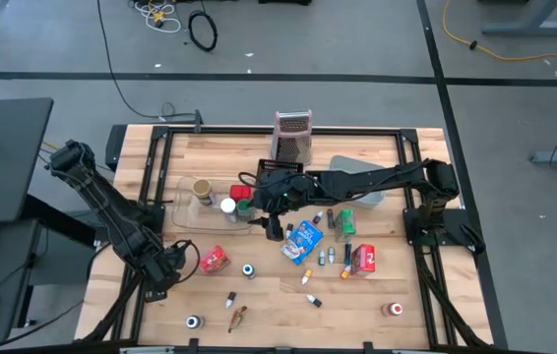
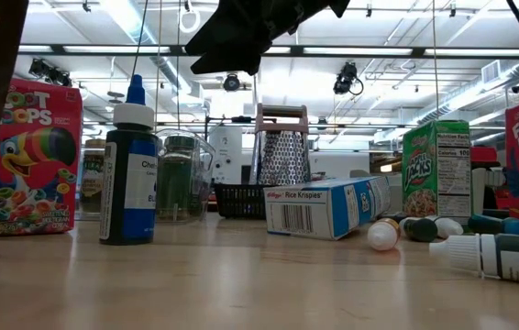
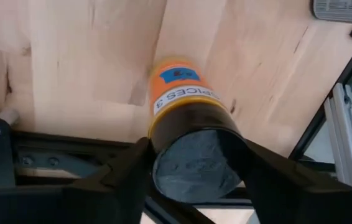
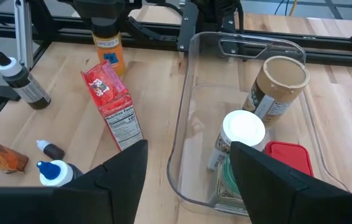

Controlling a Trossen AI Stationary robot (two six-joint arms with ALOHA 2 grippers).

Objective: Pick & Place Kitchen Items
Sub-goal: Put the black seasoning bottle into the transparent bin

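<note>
Left gripper (image 3: 191, 163) at the table's near left edge, fingers closing around an orange-labelled, black-capped spice jar (image 3: 185, 115). Right gripper (image 4: 185, 177) open, empty, above the clear plastic tub (image 4: 185, 112) holding jars.

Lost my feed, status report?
Left gripper around orange spice jar, front-left. Right gripper open above clear tub, empty. Nothing in the way.

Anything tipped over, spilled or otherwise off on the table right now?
No spill shows. The blue Rice Krispies carton lies on its side, and several small dropper bottles lie toppled on the wooden table. The left claw brackets an orange-labelled spice jar at the table's edge.
</note>
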